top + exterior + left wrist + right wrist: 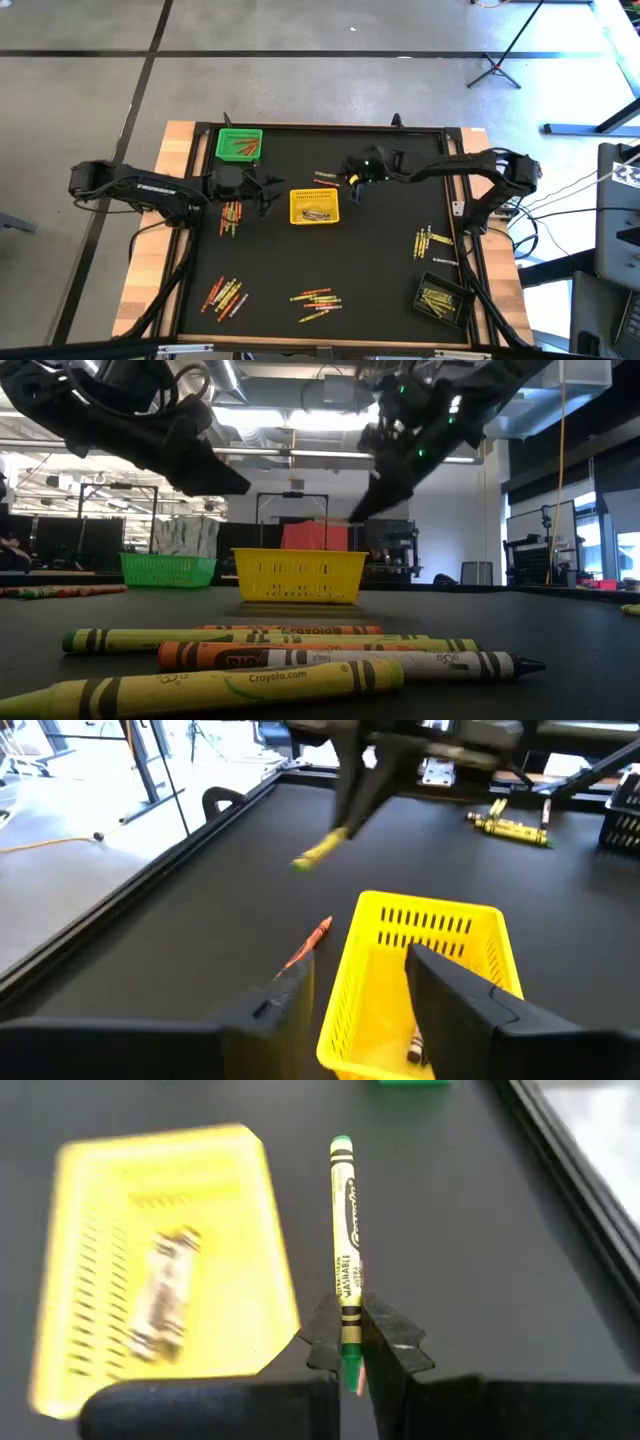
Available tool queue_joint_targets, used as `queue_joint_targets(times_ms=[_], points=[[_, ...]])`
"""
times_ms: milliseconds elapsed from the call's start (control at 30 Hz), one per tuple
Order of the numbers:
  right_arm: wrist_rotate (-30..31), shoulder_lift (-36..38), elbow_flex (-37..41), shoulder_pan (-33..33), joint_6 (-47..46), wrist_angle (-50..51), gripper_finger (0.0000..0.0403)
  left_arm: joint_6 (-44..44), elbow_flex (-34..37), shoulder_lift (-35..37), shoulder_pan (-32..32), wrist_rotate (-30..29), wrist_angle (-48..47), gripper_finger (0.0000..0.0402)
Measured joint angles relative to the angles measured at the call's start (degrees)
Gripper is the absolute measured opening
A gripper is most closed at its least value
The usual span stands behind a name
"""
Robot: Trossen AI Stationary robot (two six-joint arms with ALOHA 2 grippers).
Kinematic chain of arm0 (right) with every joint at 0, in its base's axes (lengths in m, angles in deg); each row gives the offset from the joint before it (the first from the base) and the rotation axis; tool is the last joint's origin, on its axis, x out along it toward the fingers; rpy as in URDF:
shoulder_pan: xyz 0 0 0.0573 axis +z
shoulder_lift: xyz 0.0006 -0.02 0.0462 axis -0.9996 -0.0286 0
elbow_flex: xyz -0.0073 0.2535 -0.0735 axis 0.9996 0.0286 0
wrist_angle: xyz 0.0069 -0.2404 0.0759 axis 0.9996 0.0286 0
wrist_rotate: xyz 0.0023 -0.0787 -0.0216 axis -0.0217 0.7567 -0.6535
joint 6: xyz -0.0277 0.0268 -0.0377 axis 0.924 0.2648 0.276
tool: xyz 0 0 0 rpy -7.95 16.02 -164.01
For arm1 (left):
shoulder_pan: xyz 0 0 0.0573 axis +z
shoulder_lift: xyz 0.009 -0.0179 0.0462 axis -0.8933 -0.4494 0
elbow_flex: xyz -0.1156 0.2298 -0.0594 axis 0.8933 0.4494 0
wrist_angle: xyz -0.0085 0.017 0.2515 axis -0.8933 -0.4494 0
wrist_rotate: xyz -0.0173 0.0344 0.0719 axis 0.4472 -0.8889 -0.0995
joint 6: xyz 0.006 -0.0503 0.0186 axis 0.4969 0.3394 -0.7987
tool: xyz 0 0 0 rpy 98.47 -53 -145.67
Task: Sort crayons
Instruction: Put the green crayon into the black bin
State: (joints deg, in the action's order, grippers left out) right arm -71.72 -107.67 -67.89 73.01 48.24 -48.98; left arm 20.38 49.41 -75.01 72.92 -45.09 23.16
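Observation:
My right gripper (353,188) hangs above the table just beyond the far right corner of the yellow basket (314,206), shut on a yellow-green crayon (345,1230). My left gripper (360,995) is open and empty, above the basket's left side, one finger over the basket (420,970) and one over the table. An orange crayon (310,942) lies on the table beside the basket. Several crayons lie in the yellow basket (165,1295). The green basket (240,144) at the far left holds reddish crayons. My right gripper pinches the yellow-green crayon near one end (349,1320) between its two fingertips. The crayon lies along the fingers and sticks out past them. It slants downward from the fingertips in the left wrist view (320,848), lifted clear of the table.
Loose crayon piles lie left of the yellow basket (231,215), at the near left (225,295), near middle (316,300), right (432,243) and behind the basket (326,177). A black basket (442,298) with yellow crayons stands at the near right. Wooden table edges frame the black mat.

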Motion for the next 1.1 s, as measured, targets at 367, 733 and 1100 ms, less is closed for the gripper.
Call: queue_joint_targets(times_ms=[367,733,1100], points=[[-0.1,-0.5,3.2,7.5,1.8,-16.2,0.0019,0.6,-0.3,-4.6,-1.3,2.3,6.8,0.0176],[-0.1,0.3,3.4,12.9,1.2,-11.6,0.0019,0.4,-0.3,-14.1,-7.1,3.5,17.6,0.0175],[1.3,4.7,3.4,24.8,-14.9,7.1,0.0019,3.1,-0.3,-19.1,-12.5,3.2,23.4,0.0175]])
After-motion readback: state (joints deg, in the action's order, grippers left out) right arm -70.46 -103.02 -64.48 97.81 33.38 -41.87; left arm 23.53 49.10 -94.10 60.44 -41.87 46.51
